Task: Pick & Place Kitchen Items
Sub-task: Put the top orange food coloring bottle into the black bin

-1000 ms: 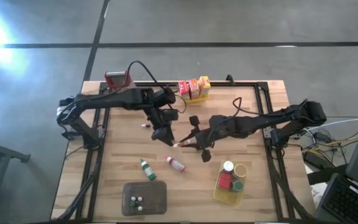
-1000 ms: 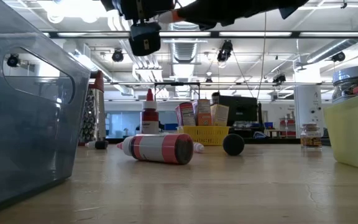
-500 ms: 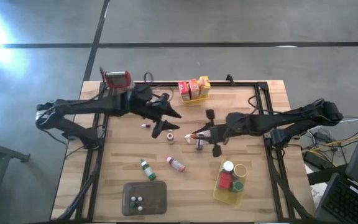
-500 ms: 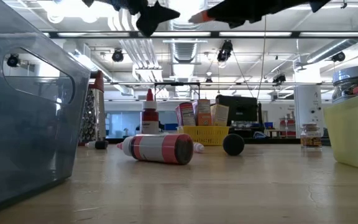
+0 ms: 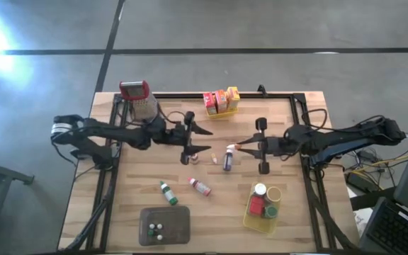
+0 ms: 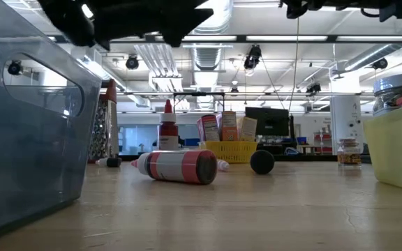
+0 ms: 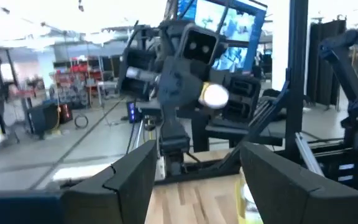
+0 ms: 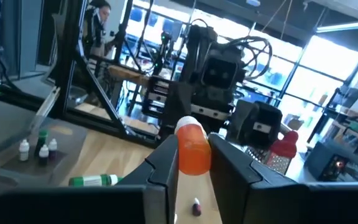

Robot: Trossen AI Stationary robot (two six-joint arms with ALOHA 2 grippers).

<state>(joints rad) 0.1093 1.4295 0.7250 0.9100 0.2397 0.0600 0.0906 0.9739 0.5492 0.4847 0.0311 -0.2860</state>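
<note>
No writing is legible. The right gripper (image 5: 241, 146) grasps an orange bottle (image 8: 191, 149) above mid-counter (image 5: 289, 212); the left gripper (image 5: 198, 139) is released. Both arms have drawn apart since earlier.

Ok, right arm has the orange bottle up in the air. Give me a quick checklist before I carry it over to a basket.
1. Right gripper clamped on the orange bottle: ok, the fingers press both its sides.
2. Bottle clear of the table: ok, held above the wood.
3. Left gripper out of the way: not ok, it is open, empty and faces the right gripper closely.
4. Room in the yellow basket at the near right: cannot tell, it already holds several items.
5. Loose purple bottle under the path: not ok, it lies right beside the right gripper.
</note>
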